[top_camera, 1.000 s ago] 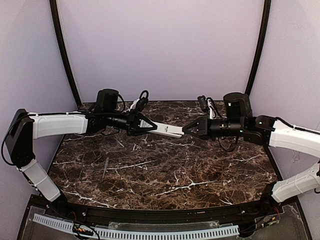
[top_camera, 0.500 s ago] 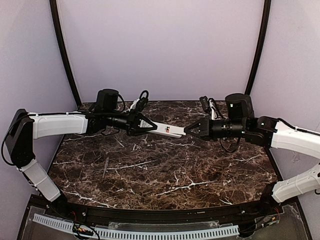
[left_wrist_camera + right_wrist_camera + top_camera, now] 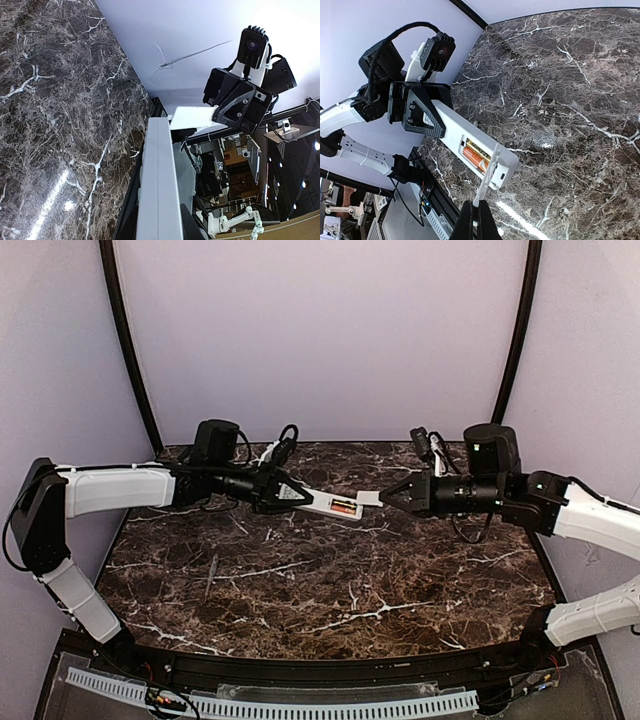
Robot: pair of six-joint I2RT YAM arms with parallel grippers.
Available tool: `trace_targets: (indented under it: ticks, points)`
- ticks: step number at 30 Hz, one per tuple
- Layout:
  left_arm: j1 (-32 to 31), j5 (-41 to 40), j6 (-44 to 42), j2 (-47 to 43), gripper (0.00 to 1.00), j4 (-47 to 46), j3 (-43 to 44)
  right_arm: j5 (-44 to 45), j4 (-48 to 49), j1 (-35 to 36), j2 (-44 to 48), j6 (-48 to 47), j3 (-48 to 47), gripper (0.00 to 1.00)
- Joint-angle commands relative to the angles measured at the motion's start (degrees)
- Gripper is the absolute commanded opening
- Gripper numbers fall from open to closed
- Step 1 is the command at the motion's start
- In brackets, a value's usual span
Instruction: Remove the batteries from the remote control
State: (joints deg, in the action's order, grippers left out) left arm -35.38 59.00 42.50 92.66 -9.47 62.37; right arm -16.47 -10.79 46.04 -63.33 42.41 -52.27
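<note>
My left gripper (image 3: 288,491) is shut on one end of the white remote control (image 3: 328,504) and holds it above the table, back side up. The battery recess is uncovered, and two orange-copper batteries (image 3: 478,155) lie in it; they show faintly in the top view (image 3: 347,507). My right gripper (image 3: 479,212) is shut on the small flat white cover piece (image 3: 488,181), which is slid off and still touches the remote's (image 3: 454,129) free end. In the left wrist view the remote (image 3: 159,180) runs edge-on from my left gripper (image 3: 159,222), with the right gripper (image 3: 235,102) beyond it.
A thin grey stick (image 3: 211,575) lies on the dark marble table (image 3: 330,590) at the left front. A black rail (image 3: 320,665) runs along the near edge. Black posts and purple walls close in the back and sides.
My right gripper has drawn back to the right with the cover piece, sliding it off the remote. The orange batteries now show in the recess. The left gripper has stayed put.
</note>
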Motion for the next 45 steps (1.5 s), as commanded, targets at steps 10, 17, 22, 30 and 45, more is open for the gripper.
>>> trace_targets:
  ticks: [10,17,22,30,45]
  points:
    - [0.6,-4.4,-10.0,-6.5,0.0,13.8,2.1,3.9,-12.9,-4.6,1.3,-11.5,-6.8,0.0]
    - [0.7,-13.2,-22.4,-10.7,0.0,28.1,2.7,8.1,-20.0,-5.3,-2.3,-16.6,-10.3,0.0]
    - [0.9,-19.1,-27.6,-12.5,0.0,33.4,2.1,11.8,-25.8,-5.4,-6.8,-19.8,-14.1,0.0]
    - [1.2,-24.8,-30.4,-13.9,0.0,35.2,0.6,21.3,-35.9,-5.3,-15.0,-22.6,-19.0,0.0]
    - [2.3,-30.1,-31.2,-15.4,0.0,37.1,0.1,32.7,-46.6,-5.2,-31.8,-21.5,-22.4,0.0]
